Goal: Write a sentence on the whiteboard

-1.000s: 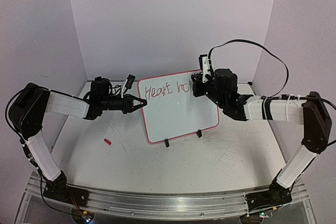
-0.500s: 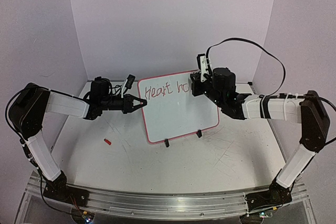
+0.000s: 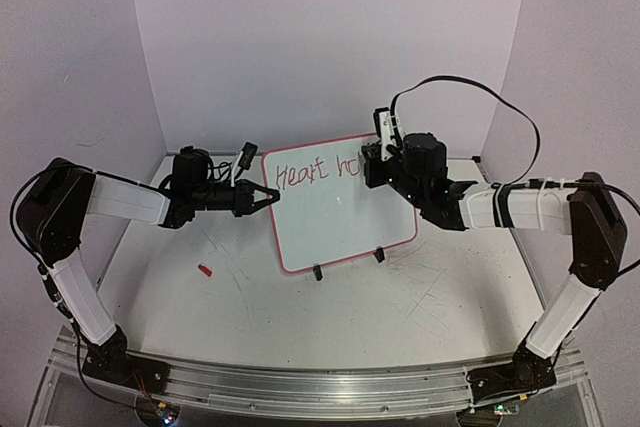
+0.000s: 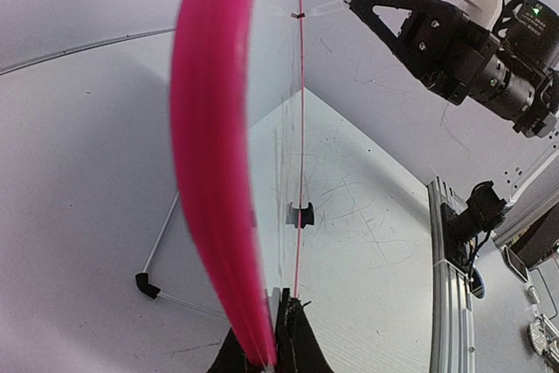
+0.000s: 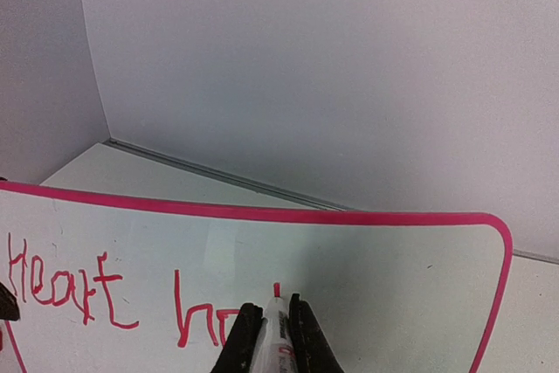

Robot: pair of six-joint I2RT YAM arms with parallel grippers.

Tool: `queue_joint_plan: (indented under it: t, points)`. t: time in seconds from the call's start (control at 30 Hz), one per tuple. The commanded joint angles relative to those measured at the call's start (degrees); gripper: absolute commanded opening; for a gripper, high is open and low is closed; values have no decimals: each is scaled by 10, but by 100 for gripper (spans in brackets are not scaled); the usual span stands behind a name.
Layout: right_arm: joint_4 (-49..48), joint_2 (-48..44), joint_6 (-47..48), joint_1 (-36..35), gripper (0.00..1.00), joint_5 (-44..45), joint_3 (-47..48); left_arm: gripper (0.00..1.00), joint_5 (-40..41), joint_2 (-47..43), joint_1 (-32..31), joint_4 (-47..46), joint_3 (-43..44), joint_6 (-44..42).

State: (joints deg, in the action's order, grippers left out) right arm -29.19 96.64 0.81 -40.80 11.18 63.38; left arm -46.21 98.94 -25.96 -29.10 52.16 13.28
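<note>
whiteboard [image 3: 340,212], edge pinched by left end effector [image 3: 272,196]

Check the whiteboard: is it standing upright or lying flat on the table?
Upright. The whiteboard stands on its black clip feet, and the left wrist view shows its pink rim rising near-vertically off the table.

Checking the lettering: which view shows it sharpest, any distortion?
Right wrist: lettering on the whiteboard sharp, marker close up soft. Left wrist: edge-on, pink rim bowed by the lens, illegible. Top external: evenly lit, letters small, right gripper covers the last.
</note>
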Motion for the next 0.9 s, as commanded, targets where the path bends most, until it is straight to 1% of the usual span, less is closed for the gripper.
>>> queue_joint_plan:
  t: [0.0,0.4,0.6,0.7,0.87]
  points:
    - [-2,-15,-25,2,0,10,-20,0,85,-7,6,24,11,-82]
    - [5,-29,-47,1,0,9,-58,0,86,-10,6,25,10,-82]
    - [5,-42,-36,1,0,39,-53,0,86,-9,6,25,10,-81]
    - [-6,-58,-27,1,0,23,-53,0,86,-9,6,26,10,-81]
    - [-9,-77,-37,2,0,7,-52,0,87,-11,6,27,10,-82]
